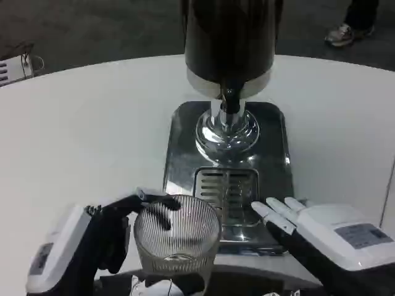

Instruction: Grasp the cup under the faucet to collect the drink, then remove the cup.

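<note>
A clear ribbed cup (177, 233) is held in the air before the near edge of the dispenser's steel base (185, 148), just left of the slotted drip grate (227, 192). My left hand (99, 237) wraps the cup from the left, a black finger lying across its rim. The black faucet (230, 98) hangs from the dark dispenser tank (229, 43), well behind the cup. My right hand (315, 231) hovers above the base's right front corner, fingers stretched toward the grate, holding nothing.
The dispenser stands in the middle of the round white table (80, 129). A chrome pedestal (226, 131) rises under the tank. A person's shoe (342, 34) shows on the floor at the far right, and a white device (12, 66) at the far left.
</note>
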